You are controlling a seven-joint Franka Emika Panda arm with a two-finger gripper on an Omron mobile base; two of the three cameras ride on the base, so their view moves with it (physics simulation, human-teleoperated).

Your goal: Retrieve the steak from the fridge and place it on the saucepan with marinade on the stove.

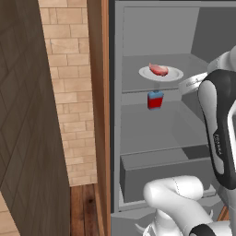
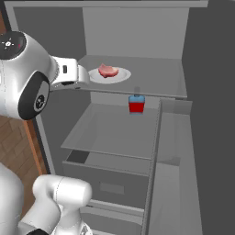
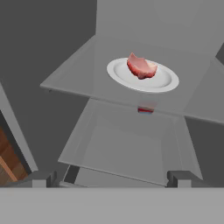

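Note:
The fridge (image 1: 152, 133) stands open. On its upper shelf a pinkish-red steak (image 1: 158, 69) (image 2: 108, 70) (image 3: 141, 67) lies on a white round plate (image 1: 175, 74) (image 2: 123, 76) (image 3: 164, 81). My gripper (image 3: 111, 179) is open, with its fingertips (image 3: 43, 178) wide apart and nothing between them. It hovers in front of the upper shelf's edge, short of the plate and slightly above shelf level. In the right base view the hand (image 2: 69, 73) sits just left of the plate. The saucepan, marinade and stove are out of view.
A red bottle with a blue cap (image 1: 155, 100) (image 2: 136, 104) stands on the middle shelf below the plate. A grey drawer (image 1: 161, 175) (image 2: 110, 179) fills the fridge's bottom. The wood side panel (image 1: 97, 92) and a brick wall (image 1: 69, 92) lie left; the open door (image 2: 211, 137) is right.

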